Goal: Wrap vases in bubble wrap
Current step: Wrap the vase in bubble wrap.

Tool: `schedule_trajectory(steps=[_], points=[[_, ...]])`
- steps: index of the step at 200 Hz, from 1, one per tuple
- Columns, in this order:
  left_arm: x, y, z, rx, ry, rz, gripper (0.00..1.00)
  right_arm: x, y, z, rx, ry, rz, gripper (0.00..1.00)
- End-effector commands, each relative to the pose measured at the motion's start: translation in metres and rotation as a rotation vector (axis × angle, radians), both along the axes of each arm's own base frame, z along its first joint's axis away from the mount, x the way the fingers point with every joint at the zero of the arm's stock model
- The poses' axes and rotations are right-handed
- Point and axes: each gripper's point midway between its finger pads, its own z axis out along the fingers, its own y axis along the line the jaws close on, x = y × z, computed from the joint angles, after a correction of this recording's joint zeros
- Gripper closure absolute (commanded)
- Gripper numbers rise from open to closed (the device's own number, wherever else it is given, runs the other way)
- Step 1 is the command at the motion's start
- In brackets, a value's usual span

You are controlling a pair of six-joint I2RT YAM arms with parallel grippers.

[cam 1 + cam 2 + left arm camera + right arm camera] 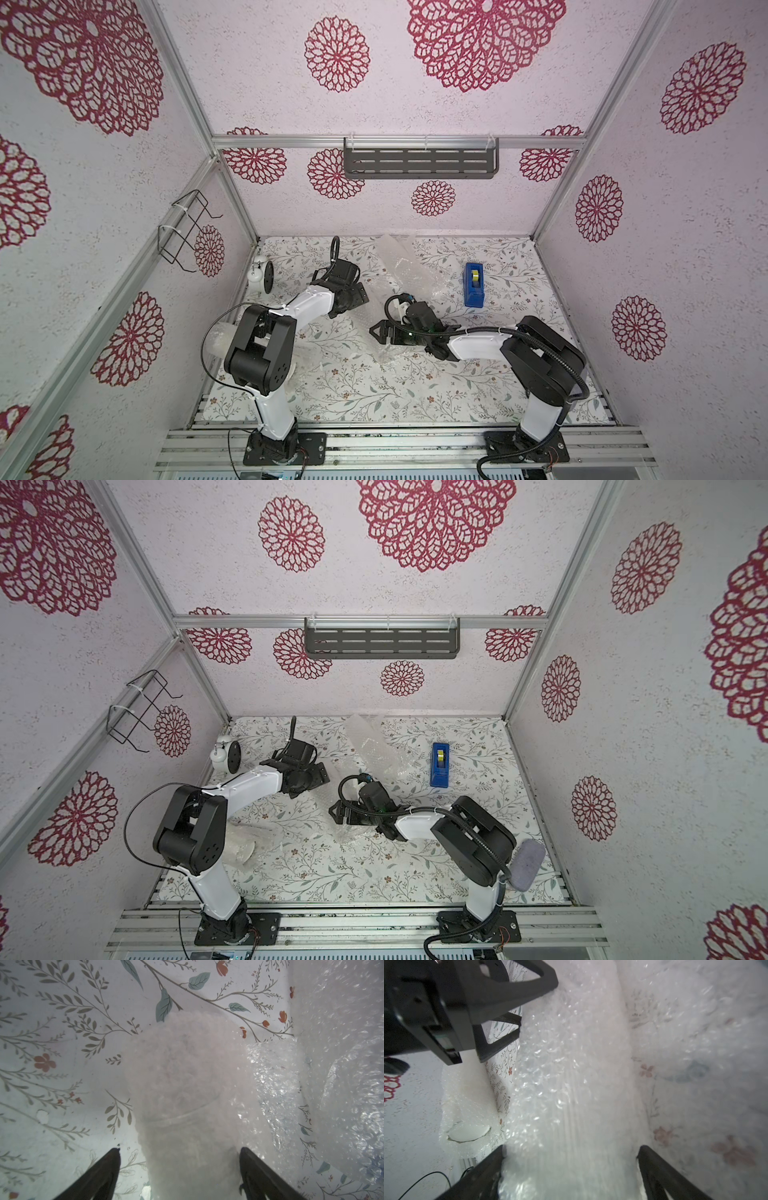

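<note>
**Table.** The table point(374, 395) has a flat cover printed with leaves and small flowers.

**Bubble wrap.** Loose, crinkled, translucent bubble wrap point(401, 266) lies at the middle rear of the table in both top views. A blue tape dispenser point(475, 284) sits just beside it.

**Left gripper.** The left gripper point(180, 1148) has its jaws spread wide on either side of a wrapped cylinder point(182, 1076).
- One finger stands clear of the cylinder. The other is close to the film.
- The cylinder looks frosted and pebbled under the wrap, with a rounded far end and one curved rim line showing through.
- Its long axis runs straight out ahead of the jaws.
- Whether it lies flat or is tilted cannot be told.

**Right gripper.** The right gripper point(572, 1147) also has its jaws wide apart, with a ribbed roll point(581, 1095) filling the gap.
- Fine parallel ribs show through the bubbled film.
- The roll's axis runs ahead of the jaws, past the left gripper.
- The film touches one finger, but no firm grip shows.
- Whether this is the same piece as the wrapped cylinder cannot be told.

**White vase.** A white vase point(243, 848), smooth and wrapped in film, lies on its side by the left arm's base. Its round end point(467, 1132) faces the front edge of the table.
</note>
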Motion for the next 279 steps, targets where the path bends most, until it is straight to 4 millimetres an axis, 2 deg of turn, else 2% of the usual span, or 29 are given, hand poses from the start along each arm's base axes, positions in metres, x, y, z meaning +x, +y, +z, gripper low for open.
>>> schedule_trajectory(steps=[1, 27, 53, 97, 116, 143, 203, 243, 245, 248, 279], points=[[-0.022, 0.016, -0.036, 0.096, 0.128, 0.006, 0.1, -0.01, -0.017, -0.003, -0.138, -0.034, 0.043, 0.01], [-0.021, 0.015, -0.042, 0.114, 0.139, 0.001, 0.1, -0.014, -0.02, 0.006, -0.148, -0.053, 0.063, 0.01], [-0.021, 0.012, -0.044, 0.141, 0.143, -0.009, 0.1, -0.017, -0.032, 0.015, -0.189, -0.084, 0.048, 0.01], [-0.021, 0.008, -0.044, 0.142, 0.142, -0.019, 0.1, -0.004, -0.059, 0.047, -0.368, -0.26, -0.012, 0.01], [-0.021, 0.007, -0.043, 0.141, 0.139, -0.021, 0.1, -0.001, -0.053, 0.065, -0.415, -0.361, 0.022, 0.02], [-0.02, 0.006, -0.044, 0.14, 0.138, -0.02, 0.1, -0.004, -0.026, 0.077, -0.401, -0.446, 0.133, 0.03], [-0.016, 0.003, -0.045, 0.139, 0.142, -0.026, 0.1, -0.002, 0.005, 0.045, -0.429, -0.415, 0.272, 0.1], [-0.013, 0.0, -0.041, 0.13, 0.135, -0.027, 0.1, -0.004, 0.004, 0.015, -0.481, -0.382, 0.312, 0.1], [-0.015, 0.001, -0.052, 0.139, 0.159, -0.028, 0.1, -0.005, 0.004, 0.014, -0.482, -0.38, 0.314, 0.1], [-0.015, 0.002, -0.055, 0.142, 0.166, -0.028, 0.1, -0.005, 0.004, 0.012, -0.486, -0.378, 0.316, 0.1], [-0.012, 0.0, -0.052, 0.135, 0.162, -0.026, 0.1, -0.008, 0.001, -0.007, -0.502, -0.345, 0.323, 0.09]])
